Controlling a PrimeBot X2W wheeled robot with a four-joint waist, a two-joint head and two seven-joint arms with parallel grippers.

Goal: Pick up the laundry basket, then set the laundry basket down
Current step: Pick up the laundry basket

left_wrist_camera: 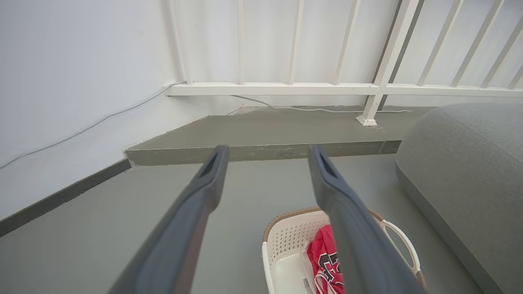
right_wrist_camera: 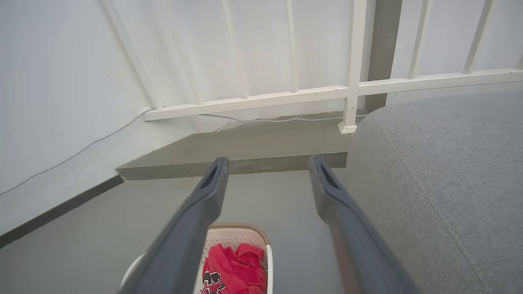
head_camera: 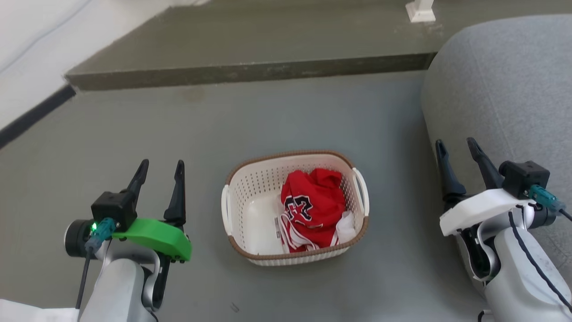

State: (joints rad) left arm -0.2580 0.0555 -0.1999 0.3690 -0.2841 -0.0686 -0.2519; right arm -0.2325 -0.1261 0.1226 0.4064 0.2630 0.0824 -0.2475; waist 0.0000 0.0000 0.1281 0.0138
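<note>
Head view is showing you the laundry basket point(head_camera: 257, 192) sitting on the floor point(head_camera: 290, 116), while your left gripper point(head_camera: 161, 163) and right gripper point(head_camera: 456, 142) are hanging spread and empty, flanking its handles, seemingly for a two-sided lift.

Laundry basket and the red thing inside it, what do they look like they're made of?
The laundry basket looks like moulded cream plastic, smooth and faintly glossy: regular punched holes, rigid walls. Its brown rim looks woven but is probably plastic too. The red garment looks like soft cloth: crumpled folds, printed numerals.
</note>
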